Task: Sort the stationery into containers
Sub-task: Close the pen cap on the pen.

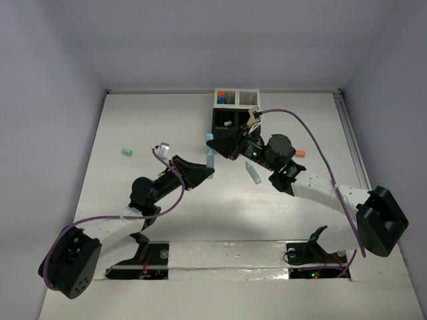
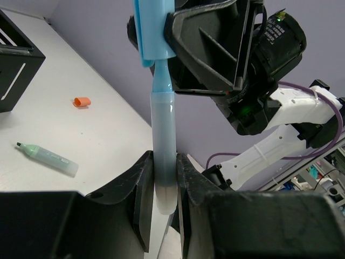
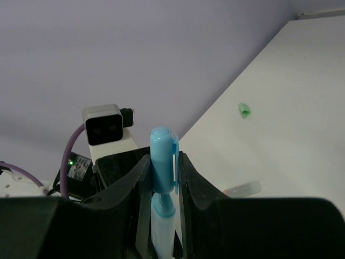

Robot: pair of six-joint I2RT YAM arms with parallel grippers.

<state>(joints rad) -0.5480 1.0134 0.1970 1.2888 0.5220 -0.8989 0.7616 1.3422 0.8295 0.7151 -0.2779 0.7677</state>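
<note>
Tabletop (image 1: 167, 220) of plain white, closed in by pale lilac walls (image 1: 200, 40). Between the two sets of jaws a blue highlighter (image 2: 163, 135) is stretched in the air: the left gripper (image 2: 163, 183) is clenched on its pale barrel, and the right gripper (image 3: 161, 172) is clamped on its bright blue cap. Just beyond the right jaws stands the organizer (image 1: 235, 110). Its white far part holds orange and blue caps in one slot, and its black near part shows a small white piece. Beside the right jaws a green highlighter (image 1: 252, 173) lies uncapped, with an orange cap (image 1: 298, 153) farther out. A green cap (image 1: 127, 152) lies well left of the left jaws.
</note>
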